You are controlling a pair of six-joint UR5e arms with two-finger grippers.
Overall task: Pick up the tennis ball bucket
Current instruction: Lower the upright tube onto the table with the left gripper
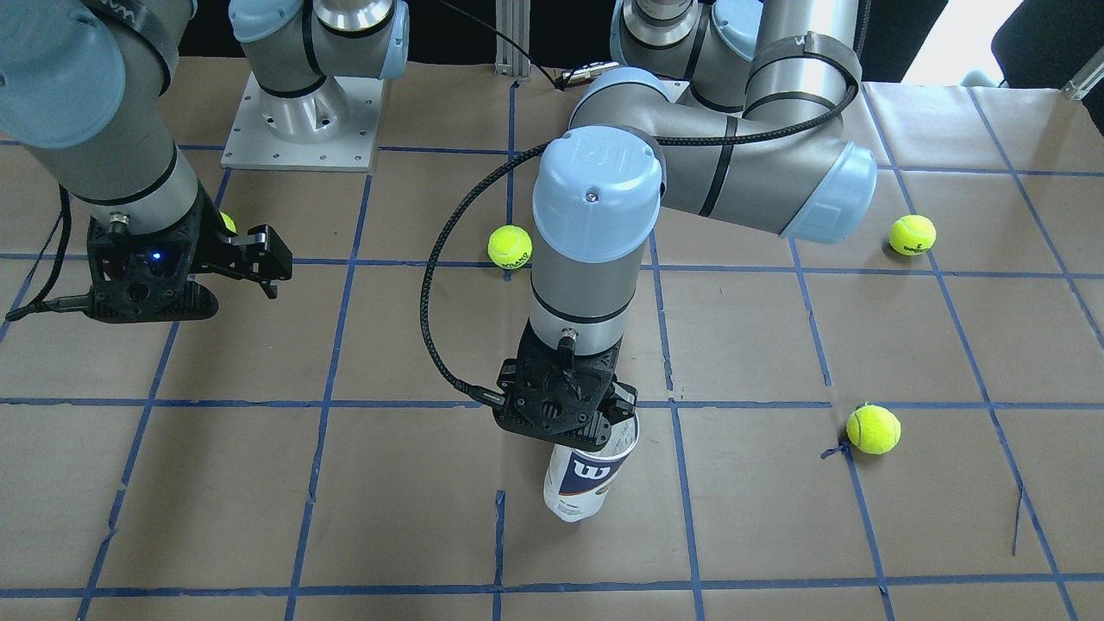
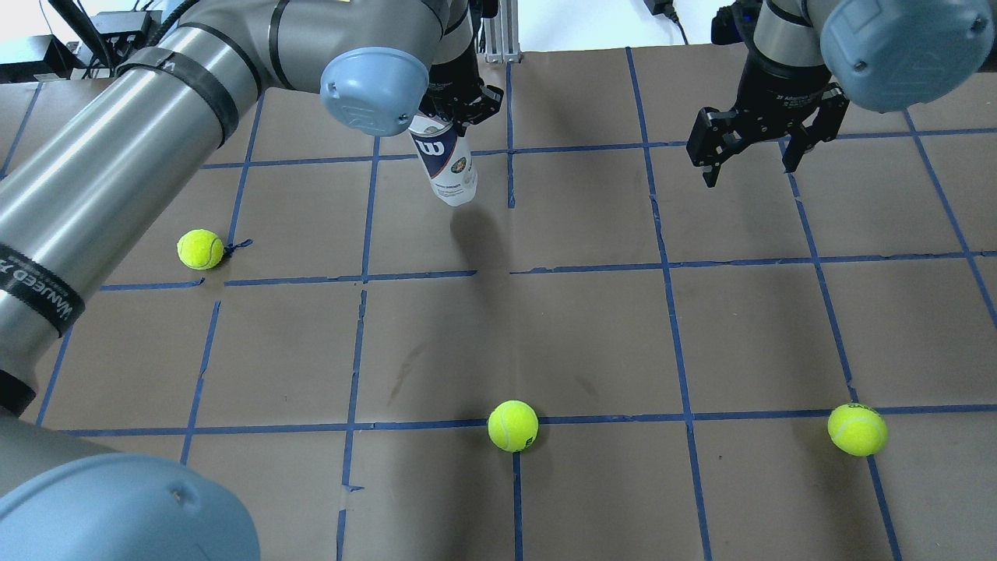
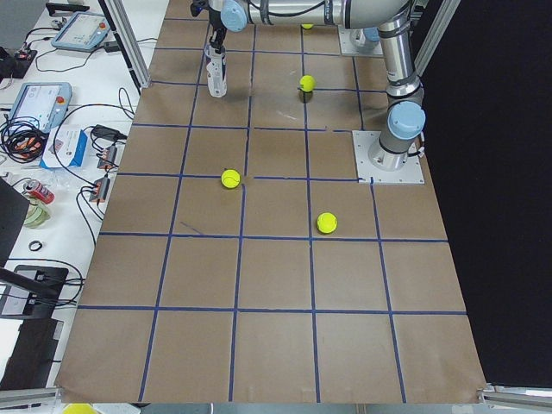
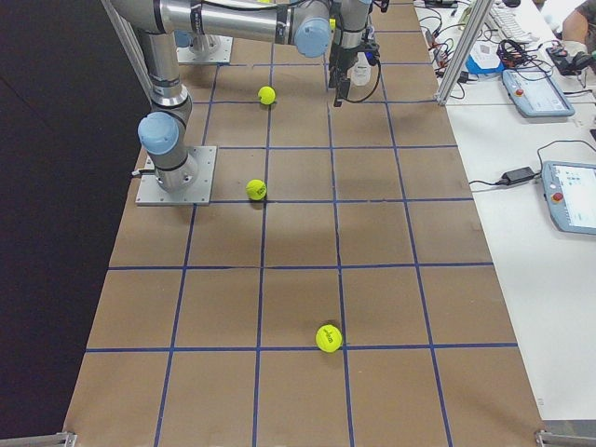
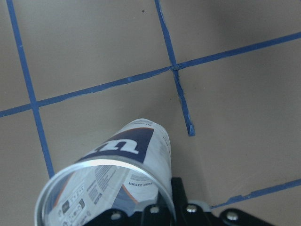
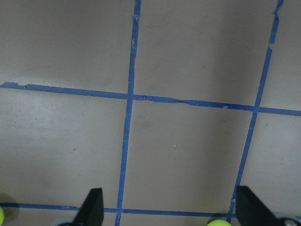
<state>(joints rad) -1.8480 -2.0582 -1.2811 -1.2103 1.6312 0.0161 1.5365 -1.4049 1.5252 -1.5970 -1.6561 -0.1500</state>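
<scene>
The tennis ball bucket (image 2: 446, 167) is a clear can with a white and dark blue Wilson label. It hangs tilted, open end up, with its shadow apart from it on the paper. My left gripper (image 2: 456, 117) is shut on its rim. The front view shows the same grip (image 1: 623, 420) on the bucket (image 1: 585, 479). The left wrist view looks down along the bucket (image 5: 123, 169) to the table below; its inside shows no balls. My right gripper (image 2: 749, 165) is open and empty above the table, far to the right; its fingers (image 6: 92, 208) show in the right wrist view.
Loose tennis balls lie on the brown paper with its blue tape grid: one at the left (image 2: 200, 248), one near the middle front (image 2: 512, 425), one at the right (image 2: 857, 429). The arm base plate (image 1: 297, 121) stands at the robot's side.
</scene>
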